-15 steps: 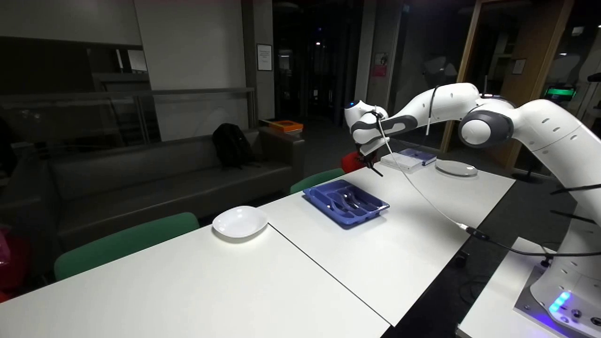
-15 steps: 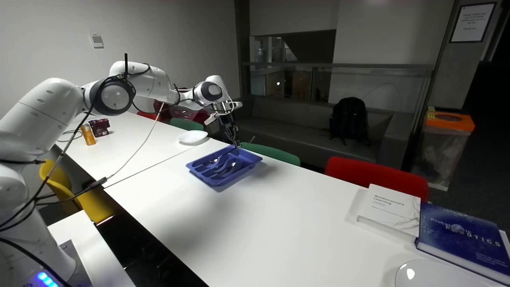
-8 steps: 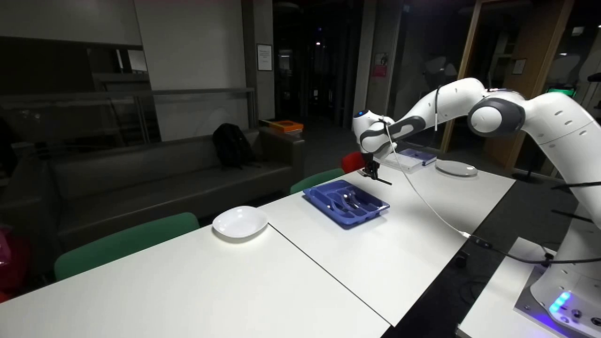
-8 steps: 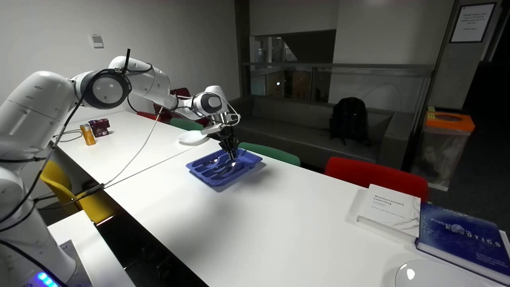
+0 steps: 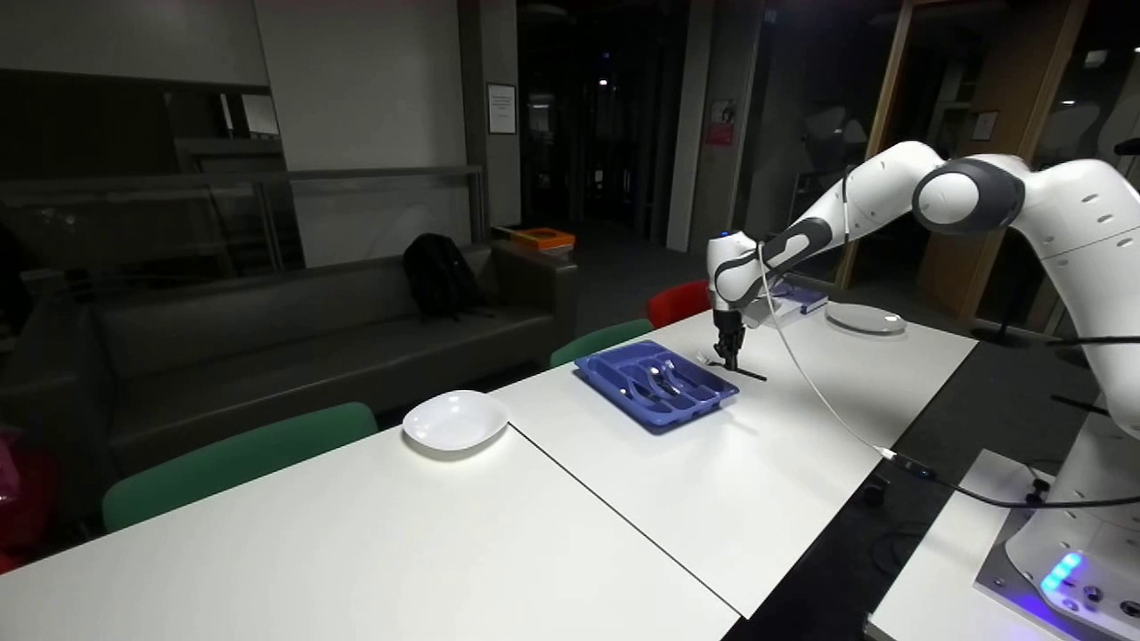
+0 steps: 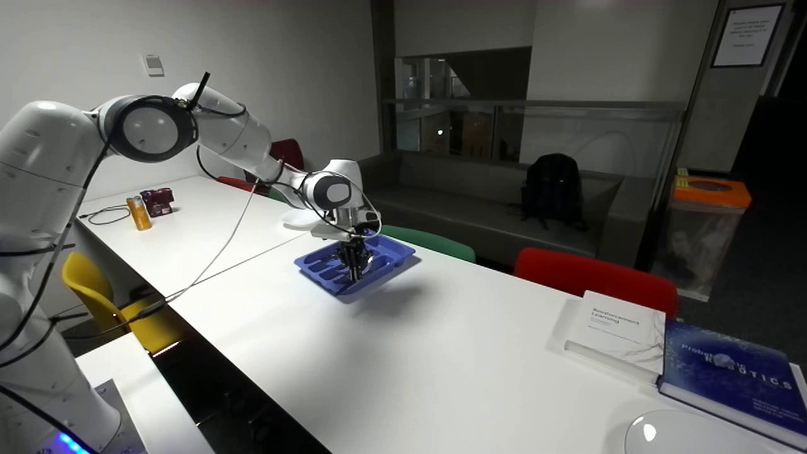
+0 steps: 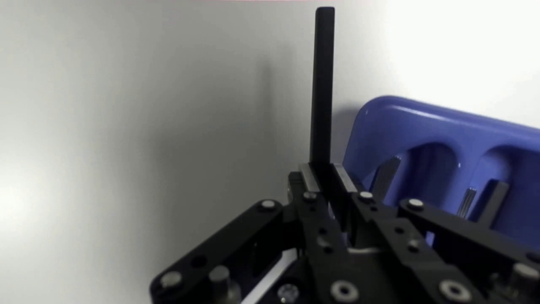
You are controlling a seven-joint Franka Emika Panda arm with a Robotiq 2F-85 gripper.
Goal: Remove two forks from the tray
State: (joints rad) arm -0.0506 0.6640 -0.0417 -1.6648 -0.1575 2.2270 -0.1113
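I had my fingers (image 7: 309,179) clamped on a fork (image 7: 322,88), which hung over the table (image 7: 105,105) just beside the tray (image 7: 422,114), where other cutlery (image 7: 493,203) lay.

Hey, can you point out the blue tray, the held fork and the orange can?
Blue tray (image 7: 443,115), wrist view: its rim.
Held fork (image 7: 322,84), wrist view: its black handle.
Orange can (image 6: 139,214), in an exterior view: its side.

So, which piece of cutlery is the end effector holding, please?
The black-handled fork, clamped and jutting outside the blue cutlery tray; the other pieces lie inside it.
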